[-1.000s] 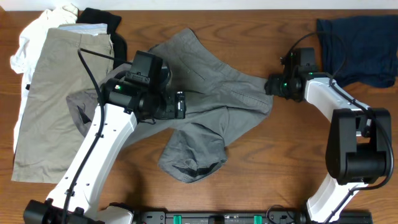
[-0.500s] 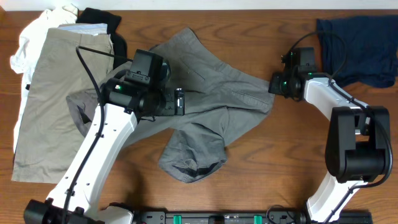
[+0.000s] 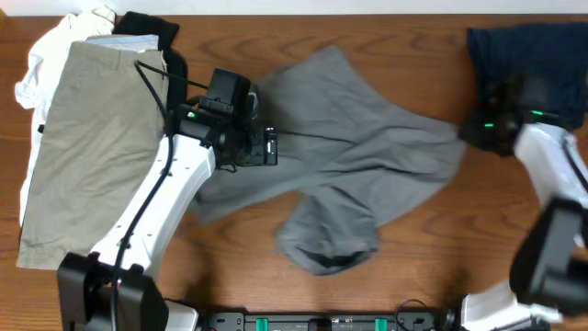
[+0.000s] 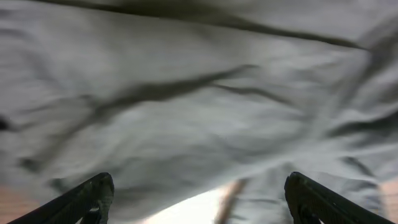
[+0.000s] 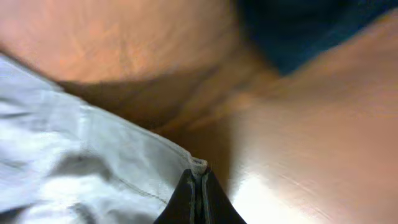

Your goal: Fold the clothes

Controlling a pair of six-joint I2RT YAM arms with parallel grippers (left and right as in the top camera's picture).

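The grey shorts [image 3: 358, 156] lie spread across the middle of the table, one leg bunched toward the front [image 3: 326, 244]. My right gripper [image 3: 467, 131] is shut on their right corner; in the right wrist view the fingers [image 5: 186, 199] pinch the hemmed edge [image 5: 198, 165] of the grey cloth [image 5: 74, 155], blurred by motion. My left gripper [image 3: 269, 147] hovers open over the shorts' left part. In the left wrist view its fingertips [image 4: 93, 193] stand wide apart above the grey fabric [image 4: 186, 93], with nothing between them.
Khaki shorts [image 3: 83, 138] lie flat at the left over a white piece [image 3: 41, 60], with a black piece [image 3: 147, 26] behind them. A navy garment [image 3: 524, 46] sits at the back right, close to my right arm. Bare wood [image 3: 441, 257] shows at the front right.
My right gripper has shut on the shorts' corner and swung right, dragging the shorts rightward. My left arm has shifted a little toward the back and right.
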